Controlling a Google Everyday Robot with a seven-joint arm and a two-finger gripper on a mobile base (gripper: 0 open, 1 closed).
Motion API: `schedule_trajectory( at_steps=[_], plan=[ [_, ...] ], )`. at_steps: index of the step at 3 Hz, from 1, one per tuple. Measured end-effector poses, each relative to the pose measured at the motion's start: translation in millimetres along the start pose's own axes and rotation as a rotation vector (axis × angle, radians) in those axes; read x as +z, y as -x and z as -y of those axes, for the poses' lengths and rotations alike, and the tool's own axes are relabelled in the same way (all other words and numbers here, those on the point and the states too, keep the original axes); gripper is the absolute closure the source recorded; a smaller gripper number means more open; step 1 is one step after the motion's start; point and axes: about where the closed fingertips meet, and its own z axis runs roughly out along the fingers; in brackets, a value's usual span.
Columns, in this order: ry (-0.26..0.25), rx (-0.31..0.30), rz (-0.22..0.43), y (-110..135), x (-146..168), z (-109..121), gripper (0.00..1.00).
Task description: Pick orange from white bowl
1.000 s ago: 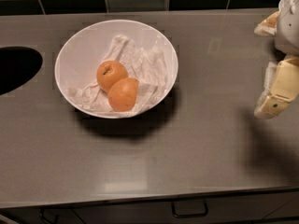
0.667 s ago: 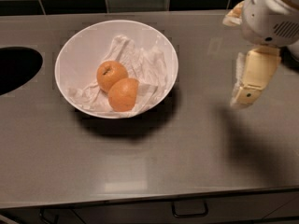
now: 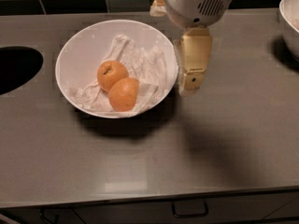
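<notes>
The white bowl (image 3: 79,41) stands on the grey counter, left of centre, lined with crumpled white paper (image 3: 142,62). Two oranges lie in it, touching. The orange (image 3: 124,94), slightly oval with plain skin, is the nearer one. A rounder orange (image 3: 112,74) with a dark stem dimple lies just behind and left of it. My gripper (image 3: 174,45) hangs over the bowl's right rim, above and right of both oranges, touching neither. It is open and empty: one tan finger (image 3: 192,59) points down just outside the rim, the other shows at the top.
A dark round opening (image 3: 14,69) is set in the counter at the far left. Part of a second white bowl (image 3: 290,22) shows at the right edge. A black tiled wall runs along the back. A drawer handle (image 3: 189,211) sits below the counter's front edge.
My gripper has moved left from the right edge of the counter to the bowl's right rim. The bowl and both oranges have not moved.
</notes>
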Motion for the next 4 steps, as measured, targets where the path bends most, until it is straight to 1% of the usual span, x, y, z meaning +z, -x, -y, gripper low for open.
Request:
schedule_trajectory(
  at_steps=[1,2,3,4],
  plan=[
    [-0.021,-0.004,0.005,3.5,-4.2,2.6,0.0],
    [-0.006,0.074,0.032,6.0,1.2,9.3,0.0],
    [0.035,0.136,0.074,21.6,16.4,20.9,0.0],
    [0.093,0.142,0.122,47.5,36.9,38.5,0.0]
  ],
)
